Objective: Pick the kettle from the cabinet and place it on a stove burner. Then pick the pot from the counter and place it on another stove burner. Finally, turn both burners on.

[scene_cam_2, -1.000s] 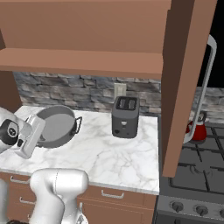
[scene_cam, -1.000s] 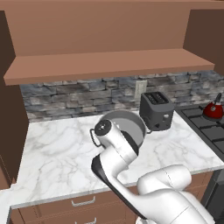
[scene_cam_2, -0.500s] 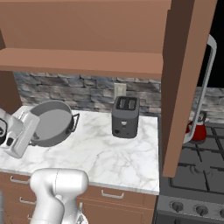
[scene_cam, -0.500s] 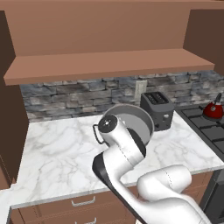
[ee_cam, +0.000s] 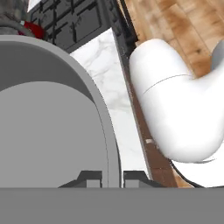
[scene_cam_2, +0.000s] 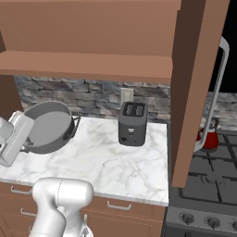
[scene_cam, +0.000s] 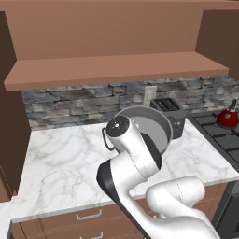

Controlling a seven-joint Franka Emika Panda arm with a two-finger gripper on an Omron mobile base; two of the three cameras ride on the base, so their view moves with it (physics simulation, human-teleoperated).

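The tool [ee_cam: 112, 177] is clenched on the rim of the pot [scene_cam: 150, 127], one dark fingertip on each side of the thin grey wall, as the hand view shows from close up. The pot is lifted clear of the tabletop [scene_cam: 65, 158] and held roughly upright, tilted only a little, so its wide open mouth faces mostly up; in the right base view it hangs at the left, above the marble, with one loop handle sticking out toward the toaster [scene_cam_2: 132, 123]. In the left base view the arm's white wrist covers the pot's lower left part, and the pot overlaps the toaster behind it — whether they touch cannot be told.

The kettle [scene_cam: 228, 117] sits on the stove burners [scene_cam: 223, 136] at the far right, red body and black handle upright; in the right base view it stands on a back grate, partly hidden by the cabinet's side panel [scene_cam_2: 194, 83]. The cabinet shelf [scene_cam: 112, 69] runs above the stone backsplash.
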